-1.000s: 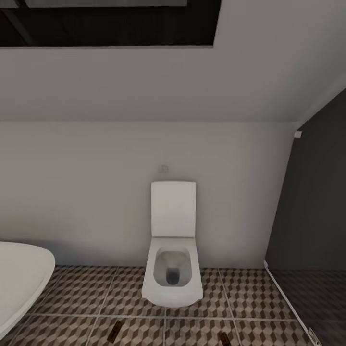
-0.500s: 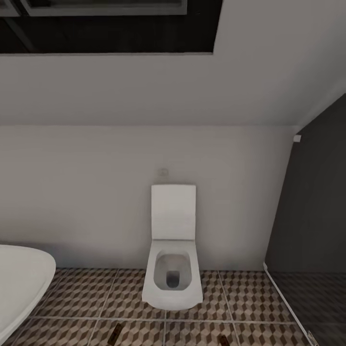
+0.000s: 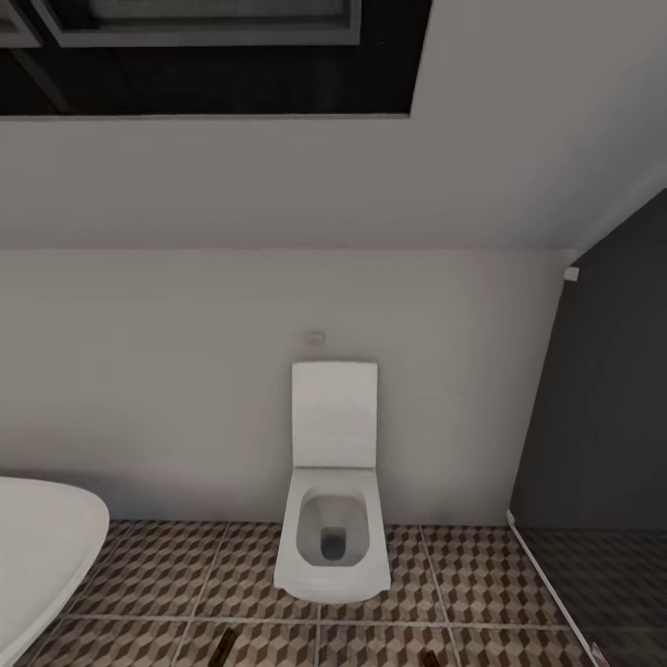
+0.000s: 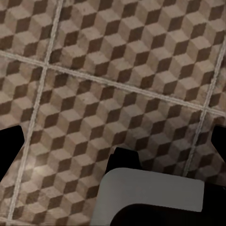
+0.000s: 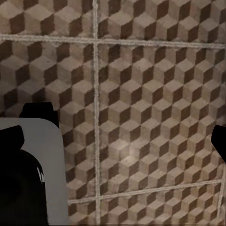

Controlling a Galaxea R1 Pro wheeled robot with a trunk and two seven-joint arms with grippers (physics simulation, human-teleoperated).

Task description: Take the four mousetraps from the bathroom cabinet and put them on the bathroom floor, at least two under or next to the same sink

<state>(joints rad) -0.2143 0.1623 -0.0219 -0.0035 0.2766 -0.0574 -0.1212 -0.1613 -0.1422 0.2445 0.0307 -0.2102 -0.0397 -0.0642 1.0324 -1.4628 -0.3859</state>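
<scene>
A white toilet (image 3: 333, 482) stands against the back wall (image 3: 185, 371) with open tiled bathroom floor (image 3: 167, 565) on both sides. The sink (image 3: 42, 547) rim juts in at the floor's left edge; a dark partition (image 3: 602, 398) closes the right. 2 mousetraps (image 3: 222, 647) lie at the floor's near edge, lower in view than 1 second ago because the camera tilted up. Each wrist view shows bare tiles between dark fingertips (image 4: 10, 143) set wide apart, no trap between them.

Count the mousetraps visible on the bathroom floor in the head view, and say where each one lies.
2. One mousetrap lies on the bathroom floor ahead of the toilet, toward the sink; the other mousetrap lies on the opposite side. Both are cut by the frame edge; others may be hidden.
</scene>
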